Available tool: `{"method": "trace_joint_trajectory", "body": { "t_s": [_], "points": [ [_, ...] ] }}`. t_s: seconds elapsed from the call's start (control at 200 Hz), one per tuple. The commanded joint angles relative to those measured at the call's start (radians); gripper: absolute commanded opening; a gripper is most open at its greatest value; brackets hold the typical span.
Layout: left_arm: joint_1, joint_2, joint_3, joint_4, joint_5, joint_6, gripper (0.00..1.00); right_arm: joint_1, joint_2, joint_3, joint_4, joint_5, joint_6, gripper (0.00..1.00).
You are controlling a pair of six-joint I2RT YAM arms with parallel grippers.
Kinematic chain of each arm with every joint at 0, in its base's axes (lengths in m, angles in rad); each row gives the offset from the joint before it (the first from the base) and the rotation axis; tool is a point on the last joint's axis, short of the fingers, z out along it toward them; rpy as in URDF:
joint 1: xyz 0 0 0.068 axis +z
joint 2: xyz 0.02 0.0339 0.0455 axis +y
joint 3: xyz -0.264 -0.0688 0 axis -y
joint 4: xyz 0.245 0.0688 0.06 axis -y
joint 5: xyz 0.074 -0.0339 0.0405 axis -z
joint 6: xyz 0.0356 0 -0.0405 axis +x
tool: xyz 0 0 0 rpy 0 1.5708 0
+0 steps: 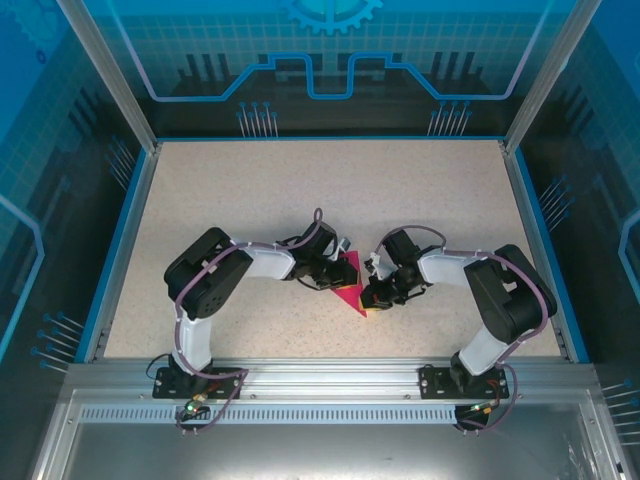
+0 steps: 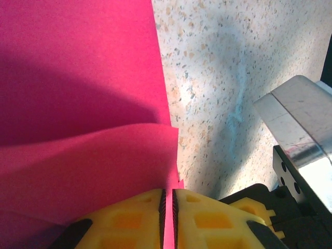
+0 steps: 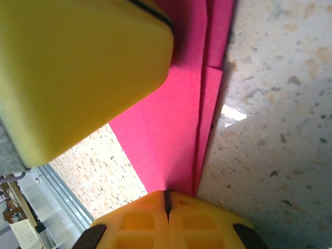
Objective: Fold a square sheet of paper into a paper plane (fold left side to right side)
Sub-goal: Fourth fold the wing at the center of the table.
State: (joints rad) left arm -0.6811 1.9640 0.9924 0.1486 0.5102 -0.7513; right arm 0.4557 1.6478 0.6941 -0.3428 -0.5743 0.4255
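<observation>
Folded pink paper (image 1: pixel 348 287) lies mid-worktop (image 1: pixel 300 190), between the two arms; left hand (image 2: pixel 168 194) nearly closed, pinching a raised edge of the paper; right hand (image 3: pixel 167 196) fully closed at the paper's corner; whether it grips, cannot tell.

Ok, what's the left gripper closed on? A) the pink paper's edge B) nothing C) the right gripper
A: in the left wrist view the left gripper is pinched nearly shut, with an edge of the pink paper running between its jaws.
</observation>
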Motion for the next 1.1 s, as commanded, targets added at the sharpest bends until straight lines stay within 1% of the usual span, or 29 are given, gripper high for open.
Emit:
{"method": "trace_joint_trajectory", "body": {
  "t_s": [0.0, 0.25, 0.415, 0.85, 1.04, 1.095],
  "points": [
    [0.020, 0.044, 0.010, 0.006, -0.040, 0.046, 0.15, 0.023, 0.054, -0.032, -0.087, 0.168, -0.009, 0.00],
    [0.067, 0.047, 0.012, -0.006, -0.053, 0.092, 0.14, 0.029, 0.060, -0.026, -0.095, 0.182, -0.007, 0.00],
    [0.099, 0.062, 0.060, -0.058, -0.057, 0.152, 0.14, 0.033, 0.065, -0.022, -0.101, 0.185, -0.008, 0.00],
    [0.229, 0.135, 0.189, -0.147, -0.066, 0.273, 0.15, 0.034, 0.072, -0.018, -0.104, 0.185, -0.010, 0.00],
    [0.284, 0.160, 0.227, -0.168, -0.065, 0.298, 0.16, 0.034, 0.071, -0.017, -0.102, 0.176, -0.012, 0.00],
    [0.297, 0.165, 0.235, -0.170, -0.063, 0.302, 0.18, 0.035, 0.070, -0.016, -0.102, 0.172, -0.014, 0.00]
  ]
}}
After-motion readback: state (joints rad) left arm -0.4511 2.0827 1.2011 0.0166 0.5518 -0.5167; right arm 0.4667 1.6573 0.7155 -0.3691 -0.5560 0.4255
